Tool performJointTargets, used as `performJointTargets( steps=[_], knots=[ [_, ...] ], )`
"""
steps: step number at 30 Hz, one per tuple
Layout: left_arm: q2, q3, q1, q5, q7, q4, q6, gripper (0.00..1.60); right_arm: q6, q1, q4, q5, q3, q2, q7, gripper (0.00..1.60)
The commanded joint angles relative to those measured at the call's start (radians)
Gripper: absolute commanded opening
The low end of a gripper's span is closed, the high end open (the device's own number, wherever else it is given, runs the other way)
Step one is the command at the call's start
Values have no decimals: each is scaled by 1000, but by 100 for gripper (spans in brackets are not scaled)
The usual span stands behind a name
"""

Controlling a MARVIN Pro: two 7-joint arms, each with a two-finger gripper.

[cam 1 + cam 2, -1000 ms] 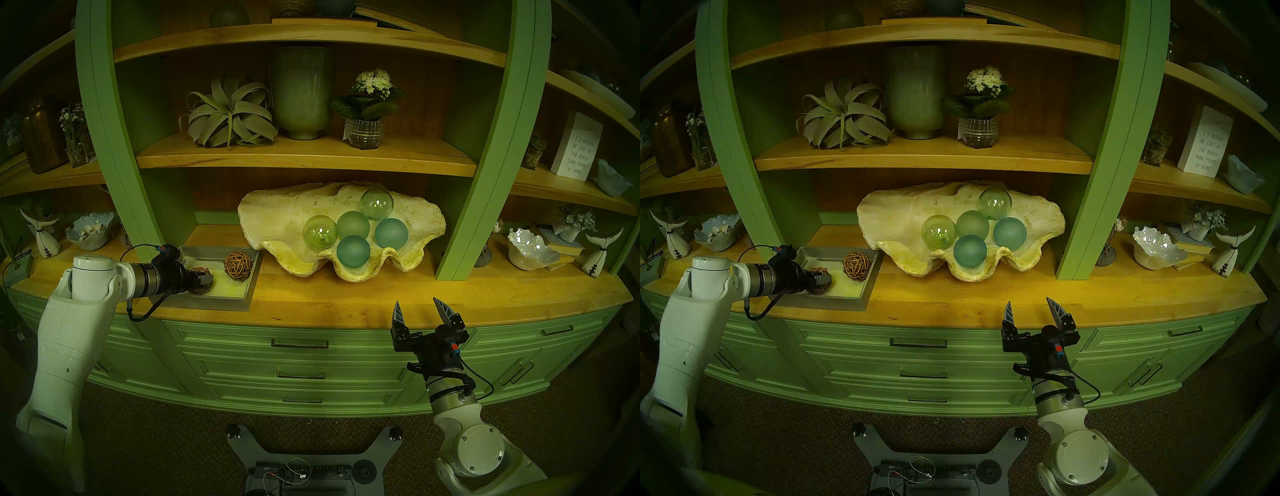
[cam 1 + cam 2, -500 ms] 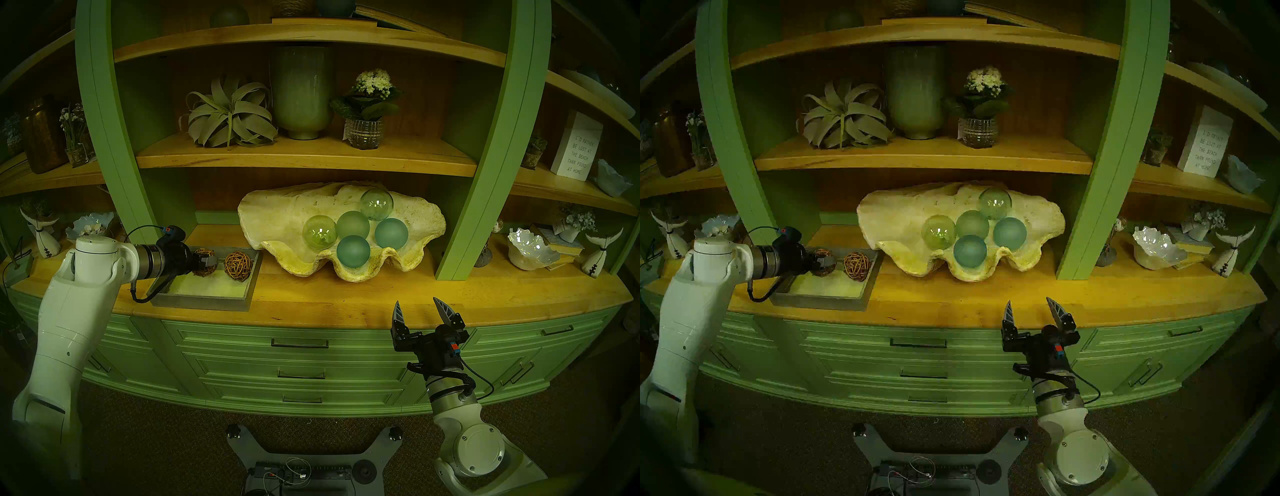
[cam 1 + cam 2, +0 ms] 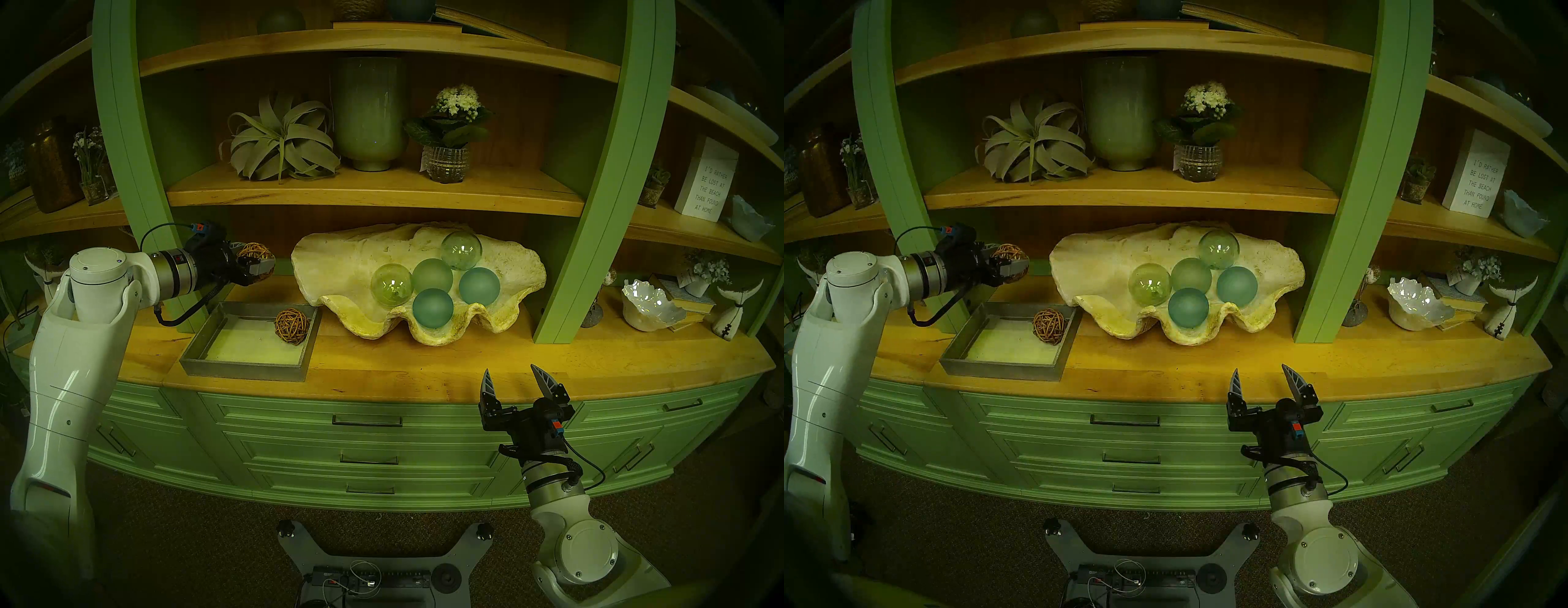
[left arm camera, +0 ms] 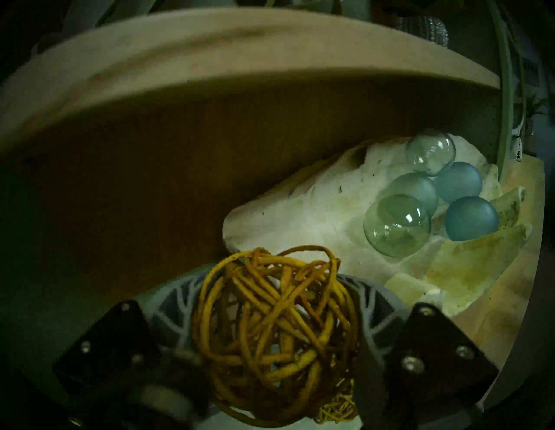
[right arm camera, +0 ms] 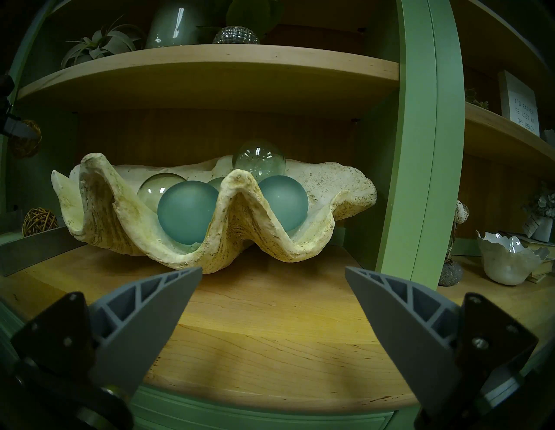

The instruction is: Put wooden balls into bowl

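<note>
Carrying one wicker ball (image 3: 256, 251) in your left hand (image 3: 258, 266): the fingers are clamped on its sides and it hangs in the air above the grey tray (image 3: 244, 370), level with the left lip of the shell bowl (image 3: 339, 259), close to it but not yet over it. Second wicker ball (image 3: 291, 326) sits in the tray's far right corner, untouched. Right hand (image 3: 512, 377) is spread wide, empty, parked at the front edge of the surface (image 3: 424, 365).

Step in hand, as I read it: move the ball across and drop it in the bowl.

- Go in over the left end. That side of the bowl floor is bare; five glass balls (image 3: 432, 276) crowd the middle and right.
- Clear the rim before you lower. The wrist view shows the shelf (image 4: 210, 60) overhead, so you have little room to go high.
- Lower until the ball is near the bowl floor, then let go. It's light and round, so I'd expect it to bounce or roll if dropped from height, likely downhill toward the glass.
- Keep the fingers off the glass.
- Keep the squeeze light. The weave is thin twigs and looks crushable.

Orientation: it's a sphere, no long axis, no facing. Any release angle is fine.
</note>
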Motion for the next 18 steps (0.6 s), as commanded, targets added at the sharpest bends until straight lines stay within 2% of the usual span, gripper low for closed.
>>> performJointTargets(
  steps=[1,5,18],
  knots=[
    [-56,-3,37,11,38,-120,-93,0,-9,10,-40,-1,1,-1,1,160],
    [-96,28,69,37,98,-180,-99,0,-8,9,-42,0,2,0,1,160],
    [-208,243,-7,99,179,-186,-97,0,-7,8,-43,1,1,1,0,160]
  ],
)
